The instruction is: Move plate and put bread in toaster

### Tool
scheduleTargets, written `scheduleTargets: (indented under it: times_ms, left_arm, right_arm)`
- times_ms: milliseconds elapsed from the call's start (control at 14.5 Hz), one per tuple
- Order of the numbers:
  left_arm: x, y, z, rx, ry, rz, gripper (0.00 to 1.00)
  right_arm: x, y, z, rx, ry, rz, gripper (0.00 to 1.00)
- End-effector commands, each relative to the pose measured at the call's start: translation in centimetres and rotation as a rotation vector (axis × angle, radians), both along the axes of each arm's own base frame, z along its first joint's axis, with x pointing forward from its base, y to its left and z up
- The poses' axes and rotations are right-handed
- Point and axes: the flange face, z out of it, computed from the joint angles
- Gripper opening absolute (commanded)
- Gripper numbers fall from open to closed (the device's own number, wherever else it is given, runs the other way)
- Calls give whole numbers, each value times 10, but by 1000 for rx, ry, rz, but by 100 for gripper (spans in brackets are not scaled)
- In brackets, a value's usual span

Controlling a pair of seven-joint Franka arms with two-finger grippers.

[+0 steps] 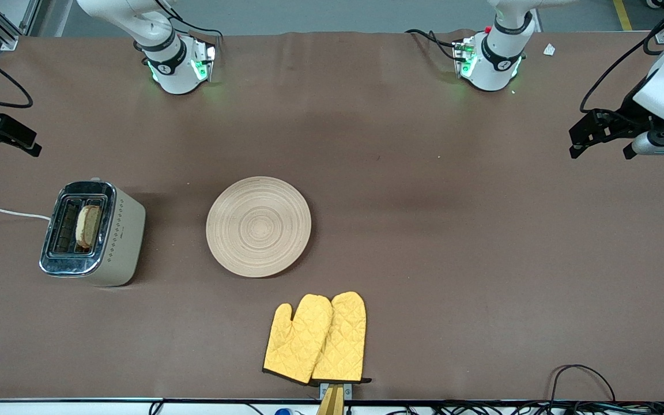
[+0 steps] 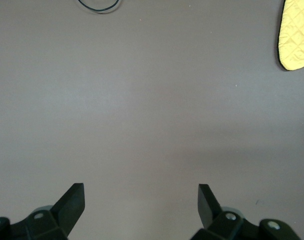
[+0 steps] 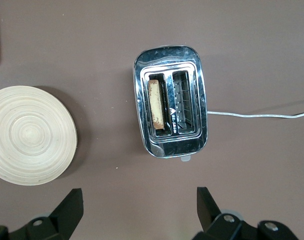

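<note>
Wooden plate [image 1: 258,226] bare at table middle. Bread [image 1: 88,226] upright in toaster [image 1: 93,233] slot nearer plate, apparently not pushed down. Left gripper [image 2: 141,200] and right gripper [image 3: 140,200] both spread wide, empty, at their table ends.

Pair of yellow quilted oven mitts [image 1: 316,338] on the brown table [image 1: 482,259], near its front-camera edge.
</note>
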Motion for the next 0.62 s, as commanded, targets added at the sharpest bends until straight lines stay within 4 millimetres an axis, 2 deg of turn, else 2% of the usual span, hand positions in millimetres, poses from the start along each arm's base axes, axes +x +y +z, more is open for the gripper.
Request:
scheduleTargets:
  times_ms: [0,69,138,553]
  left_arm:
    - [1,2,5,-12,-4,-5,100]
    - [1,1,5,-12,-4,-6,100]
    - [1,1,4,-11,-1,-6,100]
    - [1,2,4,-12,-2,-5,100]
  right_arm:
    - [-5,-9,1,28,-14,-3,100]
    - [-6,-10,1,30,-13,-8,100]
    - [-5,-2,2,27,-13,4,100]
    - [-4,-6,6,18,-20,-8,100]
